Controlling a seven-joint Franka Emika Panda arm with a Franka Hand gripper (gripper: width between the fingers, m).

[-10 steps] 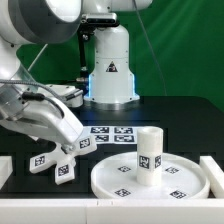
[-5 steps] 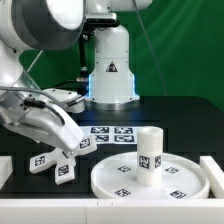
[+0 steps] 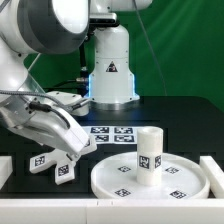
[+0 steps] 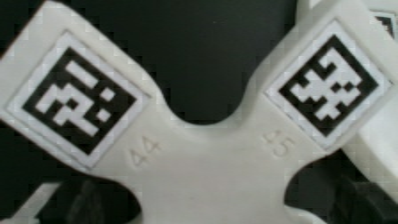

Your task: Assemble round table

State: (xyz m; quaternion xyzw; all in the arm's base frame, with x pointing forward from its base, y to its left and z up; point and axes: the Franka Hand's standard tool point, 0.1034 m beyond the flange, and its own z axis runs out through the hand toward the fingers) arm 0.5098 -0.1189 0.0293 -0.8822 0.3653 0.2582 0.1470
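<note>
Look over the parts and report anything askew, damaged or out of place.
Nothing stands out. The post stands upright on the round disc, the cross-shaped foot piece lies on the table beside the disc, and no part shows visible damage.

Marker board (image 3: 112, 133) flat on black table (image 3: 185, 120), green backdrop (image 3: 185, 50)
</note>
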